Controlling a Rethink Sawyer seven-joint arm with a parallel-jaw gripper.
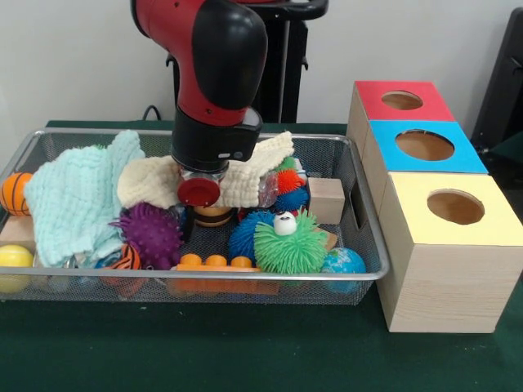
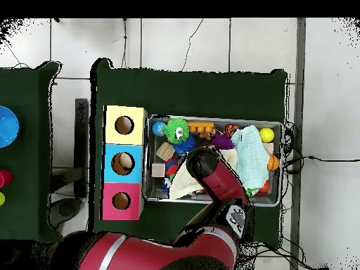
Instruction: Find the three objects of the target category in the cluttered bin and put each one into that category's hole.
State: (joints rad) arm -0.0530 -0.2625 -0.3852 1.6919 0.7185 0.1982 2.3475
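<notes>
Arm (image 1: pixel 214 77) low over the cluttered wire bin (image 1: pixel 359 204), beside three boxes with holes.

The end effector (image 1: pixel 199 192) sits down among the clutter at the bin's middle, over a cream cloth (image 1: pixel 245 175); whether it is spread or pinching anything cannot be told, since the arm's black wrist hides it. A mint cloth (image 1: pixel 73 196) lies heaped to the left in the front view. Near the front rim lie a purple spiky ball (image 1: pixel 151 233), a green fuzzy ball (image 1: pixel 290 245) with eyes, a blue spiky ball (image 1: pixel 245 233), an orange brick (image 1: pixel 216 263) and a small globe ball (image 1: pixel 343 263). A wooden cube (image 1: pixel 327 200) rests by the right wall. Outside the bin, on the green bench (image 1: pixel 204 351), stand the red box (image 1: pixel 400 100), blue box (image 1: pixel 425 145) and yellow box (image 1: pixel 453 208) in a row, each touching the next.
</notes>
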